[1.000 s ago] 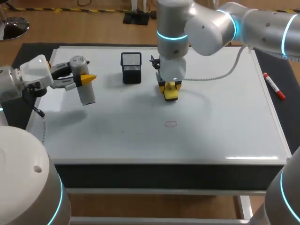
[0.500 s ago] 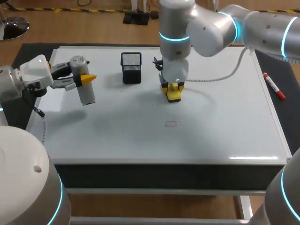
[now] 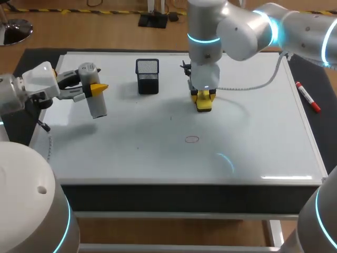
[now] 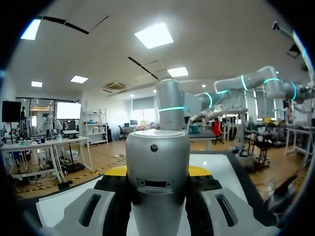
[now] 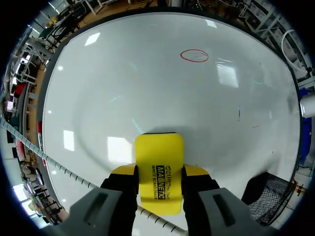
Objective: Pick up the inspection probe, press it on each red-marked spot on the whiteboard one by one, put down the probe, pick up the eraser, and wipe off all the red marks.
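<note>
Head view: right tool (image 3: 204,100) clamps eraser (image 3: 204,107), whiteboard (image 3: 253,147) open around (left tool (image 3: 93,87) clamps probe (image 3: 97,108)).

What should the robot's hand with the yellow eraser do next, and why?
Probably move the right hand over the whiteboard to the red circle and wipe it. The hand is shut on the eraser, and the circle lies ahead of it, not yet wiped.

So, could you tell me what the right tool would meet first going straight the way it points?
Probably bare whiteboard: the right tool points down at it, yellow eraser leading. The red circle lies off that line.
</note>
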### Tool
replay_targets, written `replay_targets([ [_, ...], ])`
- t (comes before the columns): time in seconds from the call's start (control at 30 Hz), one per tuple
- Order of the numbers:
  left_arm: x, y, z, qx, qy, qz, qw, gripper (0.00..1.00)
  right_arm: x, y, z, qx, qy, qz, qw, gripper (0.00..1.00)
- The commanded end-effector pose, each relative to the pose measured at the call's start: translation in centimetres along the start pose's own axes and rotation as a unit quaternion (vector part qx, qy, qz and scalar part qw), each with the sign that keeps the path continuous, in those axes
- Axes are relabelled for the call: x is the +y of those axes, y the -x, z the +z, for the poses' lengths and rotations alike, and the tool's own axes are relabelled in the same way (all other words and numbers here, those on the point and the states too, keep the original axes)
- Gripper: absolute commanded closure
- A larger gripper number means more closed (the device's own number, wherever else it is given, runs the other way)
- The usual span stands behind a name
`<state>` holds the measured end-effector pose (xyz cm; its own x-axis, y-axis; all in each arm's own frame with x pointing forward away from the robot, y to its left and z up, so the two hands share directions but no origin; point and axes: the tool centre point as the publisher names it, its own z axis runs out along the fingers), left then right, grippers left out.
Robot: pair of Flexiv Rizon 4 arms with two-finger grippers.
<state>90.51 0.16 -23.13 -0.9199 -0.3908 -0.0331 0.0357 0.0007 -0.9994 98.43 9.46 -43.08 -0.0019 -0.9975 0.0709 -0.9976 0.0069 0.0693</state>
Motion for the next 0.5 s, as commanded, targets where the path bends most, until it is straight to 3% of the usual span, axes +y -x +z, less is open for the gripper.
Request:
replay_targets([
  [0.03,0.0,0.1,0.0,0.000,-0.001,0.000,1.000,1.00,-0.3,-1.1,0.4,-0.002,0.000,0.006,1.000,1.00],
  [0.33,0.0,0.1,0.0,0.000,-0.001,0.000,1.000,1.00,-1.0,-2.9,0.0,-0.001,-0.004,0.024,1.000,1.00],
  [0.5,0.0,0.1,0.0,0.000,-0.001,0.000,1.000,1.00,-1.6,-4.0,-2.5,-0.015,-0.009,0.039,0.999,1.00],
])
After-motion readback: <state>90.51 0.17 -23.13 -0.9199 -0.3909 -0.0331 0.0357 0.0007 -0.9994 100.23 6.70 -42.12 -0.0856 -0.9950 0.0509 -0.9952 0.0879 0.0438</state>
